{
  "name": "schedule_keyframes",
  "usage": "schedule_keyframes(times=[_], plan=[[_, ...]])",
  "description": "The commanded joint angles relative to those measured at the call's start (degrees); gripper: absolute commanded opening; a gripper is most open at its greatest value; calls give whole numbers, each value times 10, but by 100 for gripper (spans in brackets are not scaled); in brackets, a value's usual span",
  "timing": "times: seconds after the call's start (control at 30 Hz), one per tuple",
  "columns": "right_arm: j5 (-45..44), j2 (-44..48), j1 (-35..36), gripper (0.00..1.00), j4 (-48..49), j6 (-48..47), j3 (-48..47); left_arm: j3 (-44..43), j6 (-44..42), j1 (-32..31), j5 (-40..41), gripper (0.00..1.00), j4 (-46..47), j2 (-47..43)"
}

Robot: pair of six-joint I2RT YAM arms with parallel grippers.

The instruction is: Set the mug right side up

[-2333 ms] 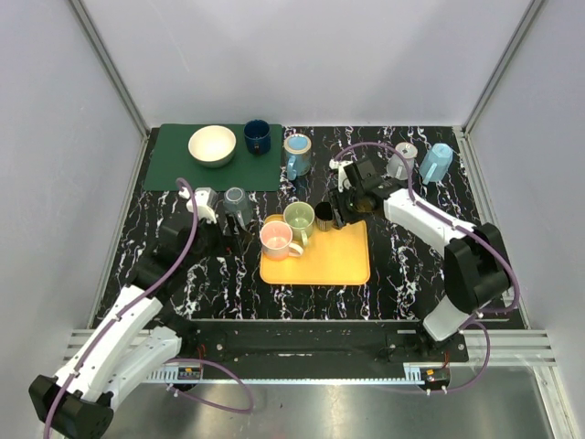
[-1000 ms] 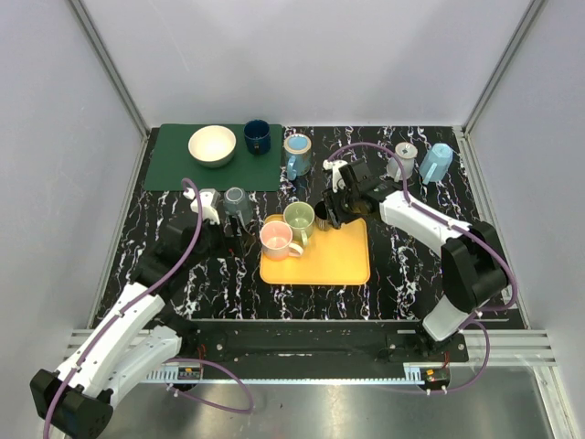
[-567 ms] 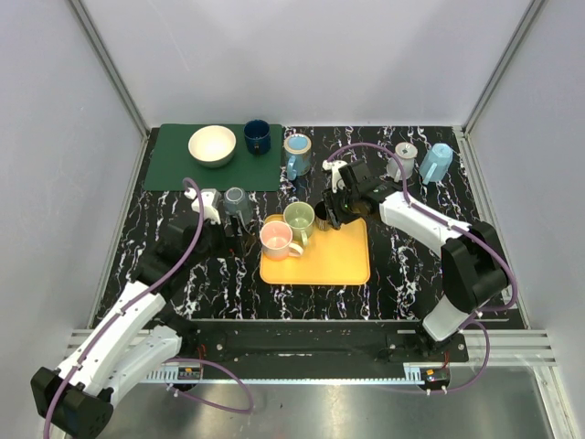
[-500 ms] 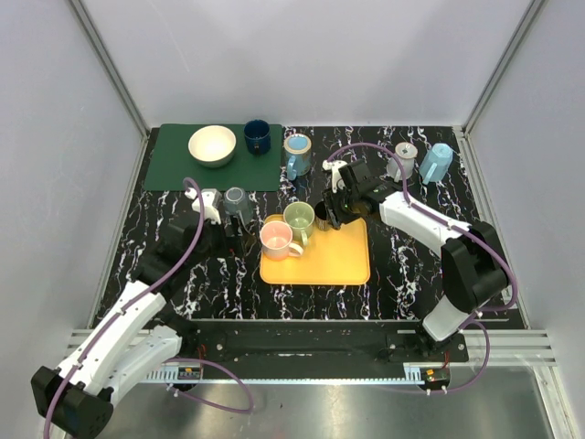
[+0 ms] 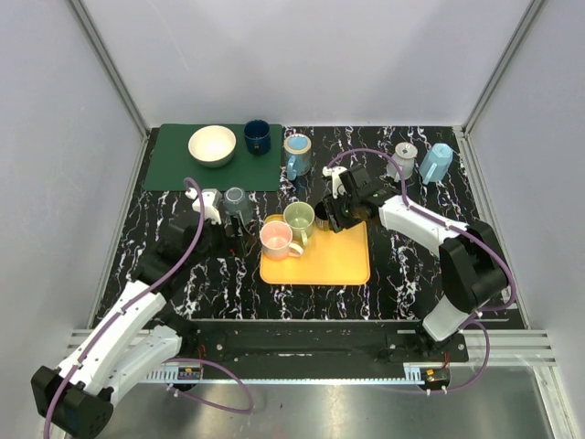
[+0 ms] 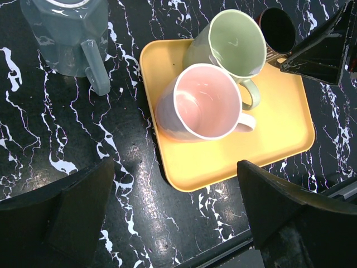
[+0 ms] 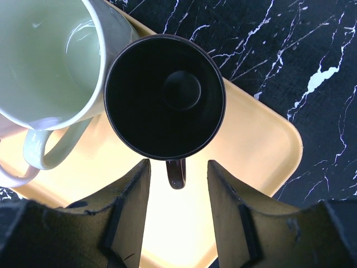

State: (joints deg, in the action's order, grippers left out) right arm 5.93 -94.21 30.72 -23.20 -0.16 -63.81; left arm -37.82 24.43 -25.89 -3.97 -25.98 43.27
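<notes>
A black mug (image 7: pixel 165 95) stands mouth up at the middle of the back edge of the yellow tray (image 7: pixel 262 151); I look straight down into it. Its handle (image 7: pixel 175 174) points toward my right gripper (image 7: pixel 178 167), which is open, one finger on each side of the handle with a gap both sides. From above, the same mug (image 5: pixel 323 214) sits just left of the right gripper (image 5: pixel 335 218). My left gripper (image 6: pixel 175 167) is wide open and empty just left of the tray, seen from above as the left gripper (image 5: pixel 230 230).
A pink mug (image 6: pixel 203 100) and a green mug (image 6: pixel 234 44) stand mouth up on the tray, the green one touching the black one. A grey mug (image 6: pixel 67 30) sits left of the tray. At the back are a green mat (image 5: pixel 174 169) with bowl and blue cup, and several more mugs.
Over the earlier frames the right gripper has edged slightly left toward the black mug. The mug has stayed in place and the left arm has edged slightly right.
</notes>
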Motion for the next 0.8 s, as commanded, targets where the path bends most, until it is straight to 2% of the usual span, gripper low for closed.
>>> schedule_keyframes(times=[0.0, 0.33, 0.57, 0.77], plan=[[0, 14, 5, 51, 27, -11, 0, 5, -1, -3, -11, 94, 26, 1], [3, 2, 4, 45, 32, -12, -3, 5, 0, -2, -9, 94, 26, 0], [5, -3, 4, 28, 32, -10, -3, 6, 0, -2, -9, 94, 27, 2], [8, -3, 5, 20, 29, -8, 0, 6, 1, -2, -10, 94, 27, 2]])
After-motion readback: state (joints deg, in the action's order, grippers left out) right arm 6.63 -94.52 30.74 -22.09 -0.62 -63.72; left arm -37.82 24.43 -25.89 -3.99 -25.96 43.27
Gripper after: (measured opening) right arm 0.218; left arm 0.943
